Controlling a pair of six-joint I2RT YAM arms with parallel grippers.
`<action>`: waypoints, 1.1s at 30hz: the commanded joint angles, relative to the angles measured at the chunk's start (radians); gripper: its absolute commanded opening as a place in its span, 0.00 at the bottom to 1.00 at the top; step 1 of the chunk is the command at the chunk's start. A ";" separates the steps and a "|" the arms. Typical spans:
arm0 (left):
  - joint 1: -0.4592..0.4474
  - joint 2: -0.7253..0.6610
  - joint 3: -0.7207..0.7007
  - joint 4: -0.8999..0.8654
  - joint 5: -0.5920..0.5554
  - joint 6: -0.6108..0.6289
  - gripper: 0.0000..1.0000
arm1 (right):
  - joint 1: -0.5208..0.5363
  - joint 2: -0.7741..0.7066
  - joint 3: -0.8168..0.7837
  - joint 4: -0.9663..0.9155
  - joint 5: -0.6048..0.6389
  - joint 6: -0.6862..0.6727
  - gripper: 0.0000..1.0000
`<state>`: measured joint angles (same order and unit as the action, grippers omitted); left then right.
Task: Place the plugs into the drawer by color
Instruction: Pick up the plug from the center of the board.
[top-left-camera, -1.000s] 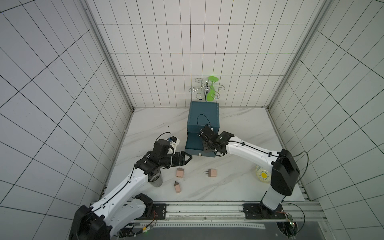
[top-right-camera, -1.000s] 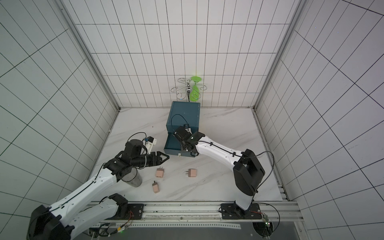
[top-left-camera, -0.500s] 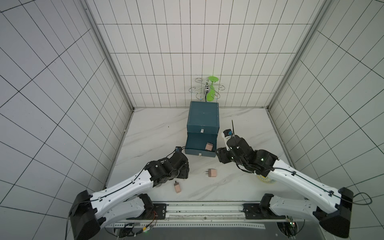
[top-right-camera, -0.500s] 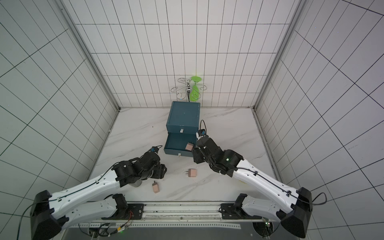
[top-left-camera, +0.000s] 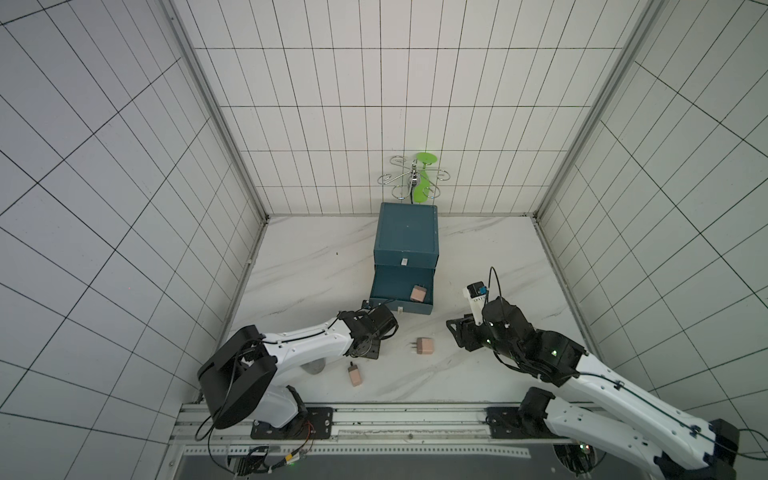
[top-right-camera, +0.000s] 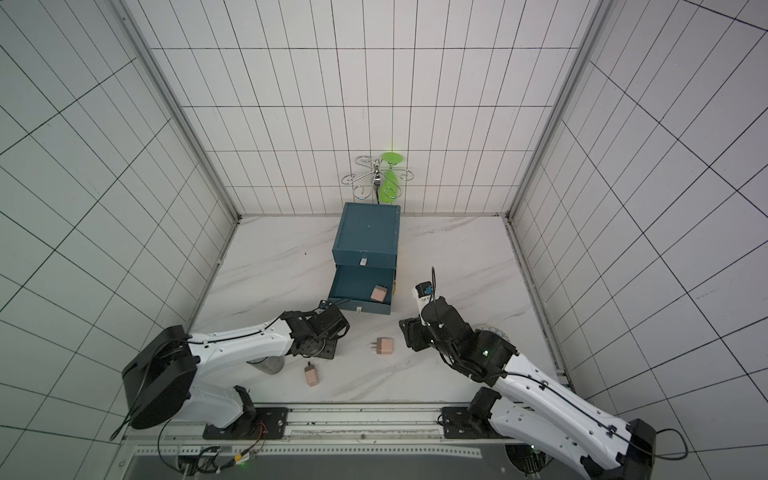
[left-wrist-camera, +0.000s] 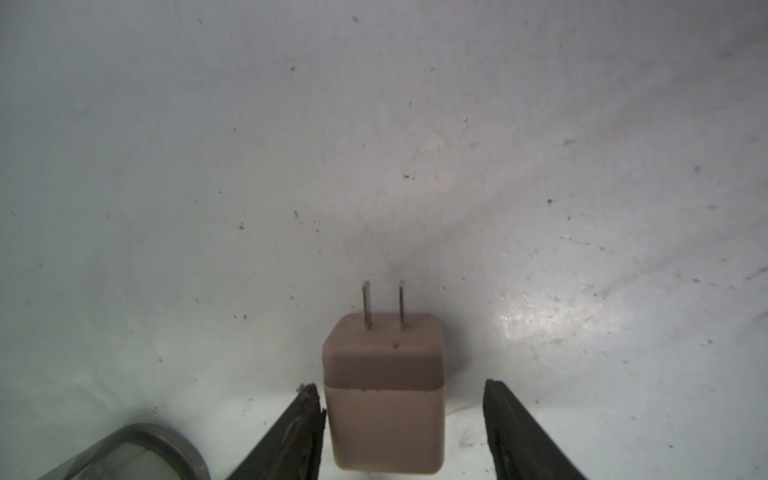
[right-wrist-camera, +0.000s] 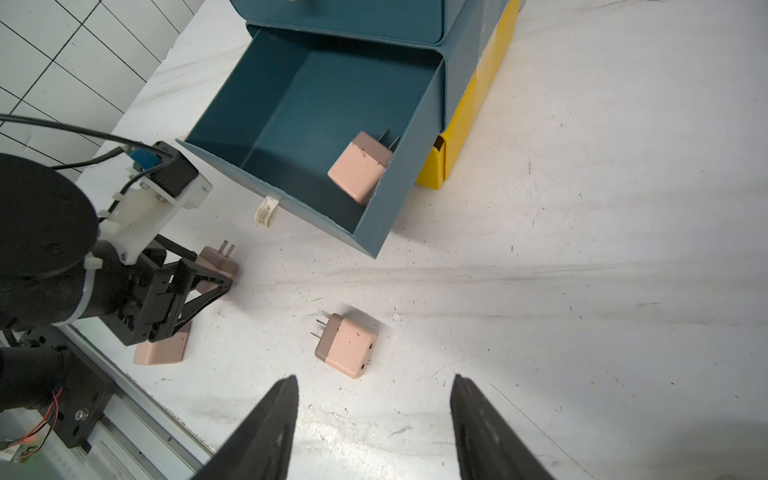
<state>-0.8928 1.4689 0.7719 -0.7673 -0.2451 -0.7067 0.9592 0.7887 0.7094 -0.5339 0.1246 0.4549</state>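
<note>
- One peach plug (top-left-camera: 417, 293) sits in the right near corner of the open lower drawer (top-left-camera: 388, 286).
- Left gripper (left-wrist-camera: 401, 388) straddles a second plug (left-wrist-camera: 384, 399) on the table (top-left-camera: 316, 266), jaws parted, one finger (left-wrist-camera: 305, 419) touching it.
- Right gripper (right-wrist-camera: 375, 379) hovers empty, spread, right of a third plug (top-left-camera: 424, 345); a fourth plug (top-left-camera: 355, 376) lies nearer.

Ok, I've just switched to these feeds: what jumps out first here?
The teal drawer unit at the back of the table, its lower drawer pulled out with one pink plug against a side wall. In front of it, the left tool straddles a second pink plug on the table, jaws open either side, while the right tool hangs open near a third pink plug.
</note>
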 joint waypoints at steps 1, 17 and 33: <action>0.007 0.038 0.023 0.057 0.005 -0.002 0.55 | -0.012 -0.013 -0.032 0.030 -0.012 -0.022 0.62; 0.026 -0.214 0.007 0.121 0.284 0.040 0.00 | -0.018 -0.008 -0.075 0.164 -0.338 -0.070 0.63; 0.067 -0.323 0.390 -0.041 0.200 0.135 0.00 | -0.018 -0.111 -0.113 0.143 -0.277 0.050 0.66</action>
<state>-0.8337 1.0752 1.0790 -0.7269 0.0341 -0.6273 0.9482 0.7158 0.6369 -0.3660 -0.2188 0.4480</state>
